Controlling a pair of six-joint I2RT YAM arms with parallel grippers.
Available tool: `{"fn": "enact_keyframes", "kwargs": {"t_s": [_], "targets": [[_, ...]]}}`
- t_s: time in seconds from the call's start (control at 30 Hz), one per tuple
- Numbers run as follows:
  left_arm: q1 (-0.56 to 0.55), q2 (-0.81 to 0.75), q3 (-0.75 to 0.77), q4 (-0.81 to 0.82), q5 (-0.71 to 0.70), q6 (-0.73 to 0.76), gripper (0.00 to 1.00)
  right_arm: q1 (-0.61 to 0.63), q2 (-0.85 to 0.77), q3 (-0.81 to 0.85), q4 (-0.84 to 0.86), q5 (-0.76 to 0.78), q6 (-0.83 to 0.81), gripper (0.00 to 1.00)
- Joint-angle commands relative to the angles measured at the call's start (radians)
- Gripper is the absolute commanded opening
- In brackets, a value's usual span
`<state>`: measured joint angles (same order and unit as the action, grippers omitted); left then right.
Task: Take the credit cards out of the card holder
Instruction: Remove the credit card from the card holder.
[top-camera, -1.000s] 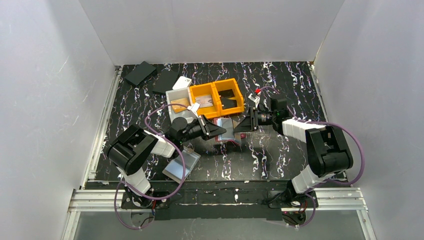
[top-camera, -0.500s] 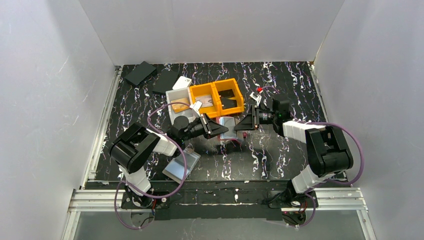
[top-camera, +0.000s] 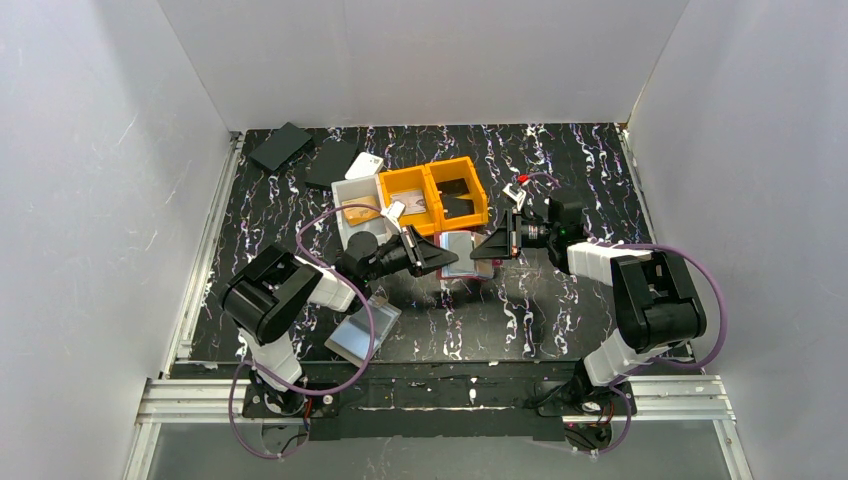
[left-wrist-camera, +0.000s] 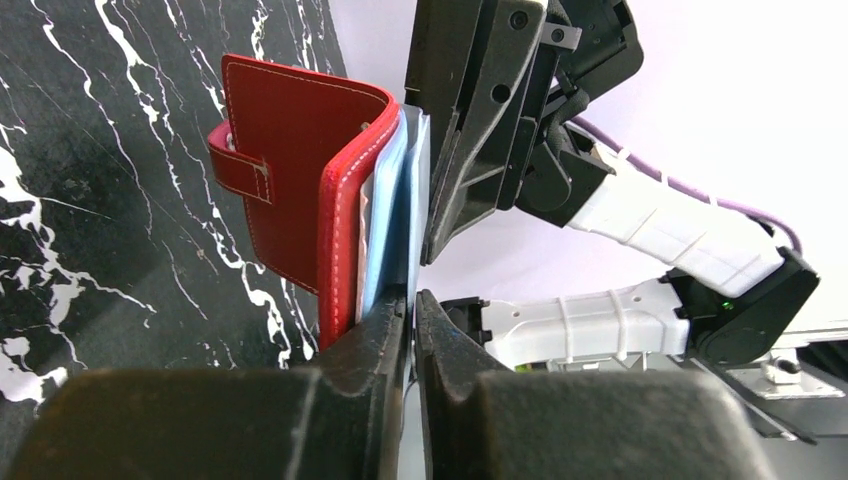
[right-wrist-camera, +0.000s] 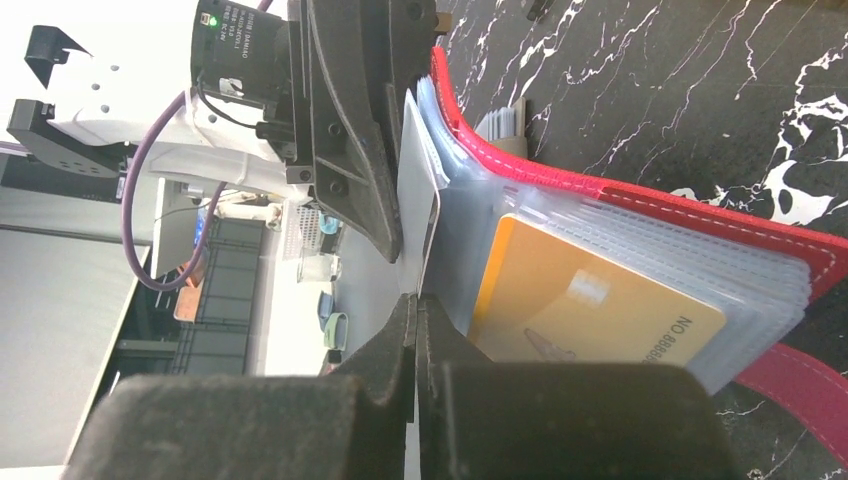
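The red card holder (top-camera: 462, 256) stands open on the mat between both arms. In the left wrist view its red cover (left-wrist-camera: 290, 170) stands on edge, and my left gripper (left-wrist-camera: 411, 300) is shut on a clear bluish sleeve (left-wrist-camera: 393, 235) of it. In the right wrist view my right gripper (right-wrist-camera: 416, 300) is shut on the edge of a pale grey card (right-wrist-camera: 418, 205) that sticks out of the front sleeves. An orange card (right-wrist-camera: 590, 310) sits in a sleeve beside it, with the red cover (right-wrist-camera: 700, 205) behind. From above, the left gripper (top-camera: 438, 258) and right gripper (top-camera: 480, 250) face each other.
Two orange bins (top-camera: 435, 195) and a white bin (top-camera: 356, 205) stand just behind the holder. Black flat items (top-camera: 280, 146) and a white piece (top-camera: 365, 163) lie at the back left. A clear flat pouch (top-camera: 362, 326) lies by the left arm.
The right gripper has shifted slightly farther back and the left gripper slightly right. The holder has moved a little with them; both grips stay closed.
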<state>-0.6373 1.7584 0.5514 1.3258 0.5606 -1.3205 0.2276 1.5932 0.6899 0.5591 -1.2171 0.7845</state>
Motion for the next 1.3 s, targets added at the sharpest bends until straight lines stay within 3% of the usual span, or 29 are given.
{"fn": "enact_keyframes", "kwargs": {"t_s": [0.0, 0.23, 0.3, 0.47, 1.27], "targets": [[0.007, -0.012, -0.001, 0.058, 0.007, -0.014, 0.11, -0.009, -0.001, -0.007, 0.08, -0.036, 0.007, 0.01], [0.031, -0.031, -0.004, 0.056, 0.024, -0.017, 0.22, -0.012, -0.003, -0.01, 0.082, -0.037, 0.002, 0.01], [0.032, -0.025, 0.0, 0.056, 0.034, -0.022, 0.19, -0.012, -0.004, -0.01, 0.083, -0.037, 0.002, 0.01], [0.037, -0.009, 0.012, 0.065, 0.05, -0.037, 0.0, -0.012, -0.004, -0.011, 0.082, -0.038, 0.0, 0.01], [0.097, -0.045, -0.025, 0.078, 0.073, -0.052, 0.0, -0.017, 0.005, -0.038, 0.065, -0.026, -0.035, 0.01]]}}
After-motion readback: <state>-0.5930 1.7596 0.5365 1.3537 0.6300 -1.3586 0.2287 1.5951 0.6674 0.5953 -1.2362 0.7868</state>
